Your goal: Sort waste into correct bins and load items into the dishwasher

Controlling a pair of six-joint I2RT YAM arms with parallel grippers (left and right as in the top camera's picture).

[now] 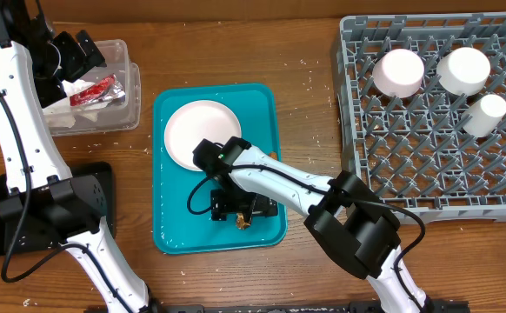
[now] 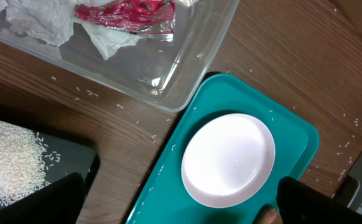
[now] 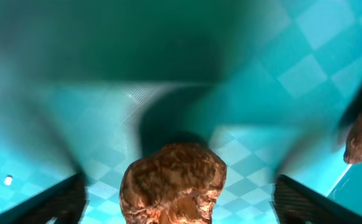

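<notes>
We are going for the nutty chunk (image 3: pixel 171 180): right pincer (image 3: pixel 180 202) is straddling it, wide and not touching; left pincer (image 2: pixel 181 208) is hanging open, empty. Next is calling for a square squeeze, then a lift.

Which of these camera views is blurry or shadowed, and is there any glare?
Right wrist: the brown chunk is fairly sharp, the teal tray behind it soft, with a dark shadow. Left wrist: sharp, small glints on the clear tub. Overhead: even light, sharp.
</notes>
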